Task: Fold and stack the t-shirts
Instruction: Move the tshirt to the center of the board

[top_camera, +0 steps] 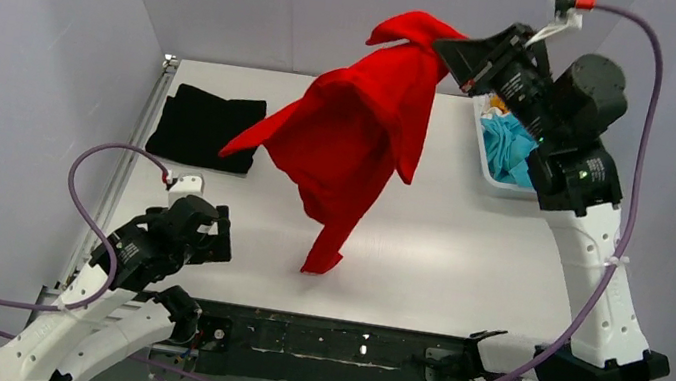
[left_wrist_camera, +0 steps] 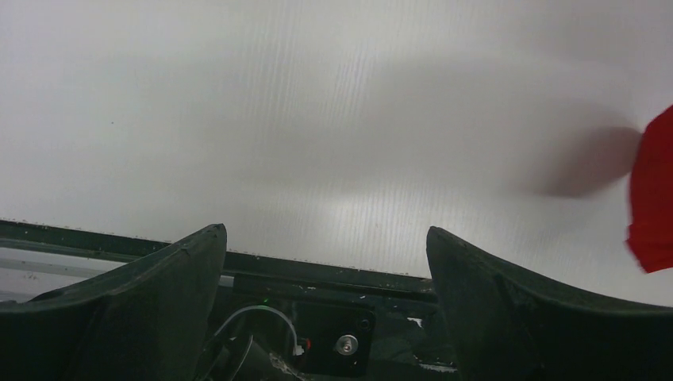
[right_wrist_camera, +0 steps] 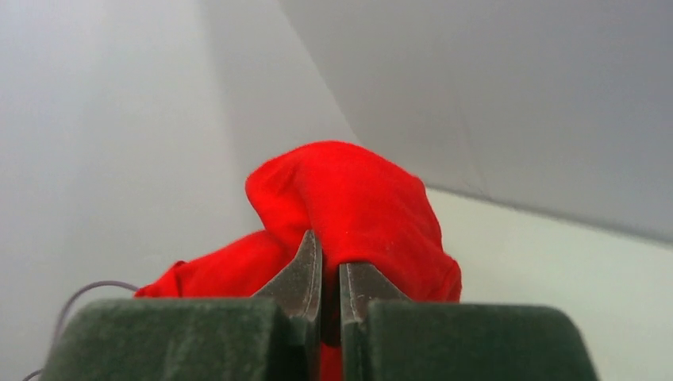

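Note:
My right gripper [top_camera: 448,49] is raised high at the back right and is shut on the red t-shirt [top_camera: 352,137], which hangs bunched, its lowest end touching or just above the table. In the right wrist view the jaws pinch red cloth [right_wrist_camera: 349,198], with the gripper [right_wrist_camera: 330,258] closed on it. A black t-shirt [top_camera: 205,127] lies folded at the back left of the table. A cyan t-shirt [top_camera: 510,146] and a bit of orange-yellow cloth [top_camera: 499,104] sit in the white basket [top_camera: 485,159]. My left gripper [top_camera: 225,232] is open and empty at the near left; its view shows the gripper [left_wrist_camera: 325,238] over the table's front edge and a corner of the red shirt [left_wrist_camera: 652,198].
The white table [top_camera: 465,260] has a black rail [top_camera: 322,340] along its near edge. Grey walls enclose the back and sides. A purple cable [top_camera: 636,144] loops beside the right arm.

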Robot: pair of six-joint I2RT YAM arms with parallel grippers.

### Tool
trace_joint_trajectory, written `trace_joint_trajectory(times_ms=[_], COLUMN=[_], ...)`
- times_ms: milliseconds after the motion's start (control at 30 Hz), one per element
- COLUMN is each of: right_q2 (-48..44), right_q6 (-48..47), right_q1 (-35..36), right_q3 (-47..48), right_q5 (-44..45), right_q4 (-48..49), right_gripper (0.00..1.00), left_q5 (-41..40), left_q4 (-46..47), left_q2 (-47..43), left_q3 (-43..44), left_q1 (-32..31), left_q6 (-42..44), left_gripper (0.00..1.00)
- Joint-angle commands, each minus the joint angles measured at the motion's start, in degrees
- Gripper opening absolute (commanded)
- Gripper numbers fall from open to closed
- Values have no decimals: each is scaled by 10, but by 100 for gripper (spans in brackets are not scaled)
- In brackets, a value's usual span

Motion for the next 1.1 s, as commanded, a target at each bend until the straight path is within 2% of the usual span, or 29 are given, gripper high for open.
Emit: trace_joint_trajectory(times_ms=[0,67,100,133,167,200,267,333,400,467,533,633,700,800,900,1067], right_q2=[-105,-157,-177,-195,-207,-214,-223,-230,-240,-250,-243,-186,-130,-32,88,294], right_q6=[13,31,37,46,61,72,67,26,-27,-92,-155,-211,-242,-299,-307,-355], right_q1=[-5,-11,-16,-22,-36,-59,-89,-95,-95,-95,-94,-83,-52,12,48,108], right_q3=[-220,-362,-430,-496,-545,-587,-633,-639,-620,-602,-584,-535,-491,-428,-340,-152], right_q5=[248,305,323,335,340,342,358,393,418,380,280,78,13,-17,-35,33], right_q4=[23,20,22,23,10,-8,-58,-91,-99,-64,-27,-16,-21,-20,-39,-153], right_gripper=[1,1,6,21,44,56,65,73,77,79,81,81,81,81,79,77], left_q5=[-43,-38,-32,-26,-15,-2,34,81,138,218,300,394,426,461,487,486], left_q4=[-86,-89,-90,-92,-93,-93,-89,-73,-38,26,119,261,304,373,437,452], left_q2=[-13,-11,-7,-1,5,14,31,46,56,59,61,88,130,202,271,366], left_q3=[9,6,6,6,6,6,5,-9,-34,-70,-109,-163,-171,-175,-169,-139], left_q1=[-3,-3,-3,-3,-3,-3,-3,-2,-3,-2,-3,-3,-3,-5,-12,-47], left_q6=[-29,-34,-35,-37,-39,-41,-49,-61,-74,-84,-98,-112,-117,-124,-135,-128], left_gripper=[98,98,98,98,98,98,98,98,98,98,98,98,98,98,98,92])
